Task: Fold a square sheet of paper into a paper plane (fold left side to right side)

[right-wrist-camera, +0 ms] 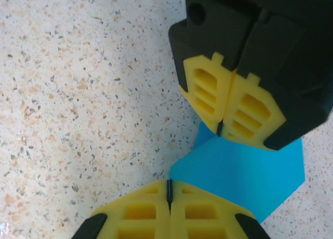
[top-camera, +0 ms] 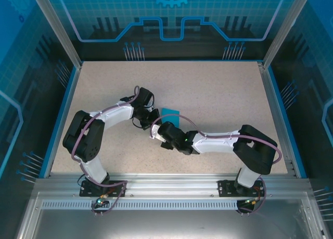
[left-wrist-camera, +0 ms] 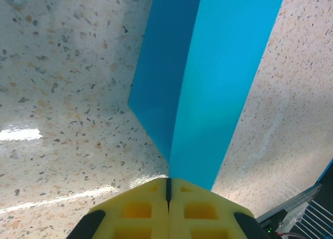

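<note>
The square sheet of paper [top-camera: 171, 114] is bright cyan-blue and lies mid-table, partly lifted between the two grippers. In the left wrist view the sheet [left-wrist-camera: 208, 88] runs away from the jaws as two panels meeting at a lengthwise crease. My left gripper [left-wrist-camera: 168, 180] is shut on its near end. My right gripper [right-wrist-camera: 169, 183] is shut with a corner of the sheet [right-wrist-camera: 244, 174] at its jaw line. The left gripper [right-wrist-camera: 219, 128] faces it from above right, pinching the opposite edge. A paper plane is out of view.
The speckled beige tabletop [top-camera: 218, 93] spreads on all sides of the sheet. A blue rim and metal frame posts [top-camera: 276, 93] border it. Both arms [top-camera: 109, 116] reach in from the near edge and meet at the middle.
</note>
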`<state>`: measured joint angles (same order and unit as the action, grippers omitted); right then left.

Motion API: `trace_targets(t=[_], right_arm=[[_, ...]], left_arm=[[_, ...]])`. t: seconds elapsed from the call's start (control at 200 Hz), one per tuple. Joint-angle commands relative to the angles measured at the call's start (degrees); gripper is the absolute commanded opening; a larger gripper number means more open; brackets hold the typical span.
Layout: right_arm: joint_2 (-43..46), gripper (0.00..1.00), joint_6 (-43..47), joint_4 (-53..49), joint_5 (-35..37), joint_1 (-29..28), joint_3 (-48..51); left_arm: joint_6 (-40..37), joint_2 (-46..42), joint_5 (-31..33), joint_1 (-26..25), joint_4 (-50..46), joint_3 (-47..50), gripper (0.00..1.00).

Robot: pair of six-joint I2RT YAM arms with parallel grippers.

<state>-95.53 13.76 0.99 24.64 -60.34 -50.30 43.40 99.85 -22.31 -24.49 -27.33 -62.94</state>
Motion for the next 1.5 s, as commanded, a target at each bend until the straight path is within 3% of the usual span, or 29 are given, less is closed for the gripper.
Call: trace_targets(t=[0.0,0.15,0.265,0.58,0.96,1.37,1.496], right_arm=[[1.7,0.0,-1.4,-1.9,-1.7,0.0,1.8],[2.5,0.0,-3.4,-2.3,-3.2,0.9,3.2],[3.0,0.0,-4.8,-2.2,-4.0,1.7,4.0],[2.9,0.0,-6.7,-2.0,-5.0,2.9,4.3],[2.0,0.0,-8.1,-2.0,-5.8,3.6,4.1],[3.6,0.0,-10.6,-5.3,-17.4,7.9,3.5],[4.5,0.0,-12.7,-6.4,-23.8,11.1,3.4]], left_arm=[[-1.9,0.0,1.2,0.6,-3.1,-2.7,0.12],[-4.7,-1.4,1.9,2.6,-6.2,-4.9,0.32],[-6.7,-1.6,1.6,3.5,-7.8,-7.5,0.4],[-11.0,9.7,-6.8,0.4,-6.9,-18.7,0.35],[-12.5,24.0,-6.7,-3.1,-9.4,-29.2,0.3],[-14.6,28.2,-2.9,-3.6,-10.5,-27.6,0.27],[-15.3,28.4,-2.6,-4.1,-10.1,-26.7,0.26]])
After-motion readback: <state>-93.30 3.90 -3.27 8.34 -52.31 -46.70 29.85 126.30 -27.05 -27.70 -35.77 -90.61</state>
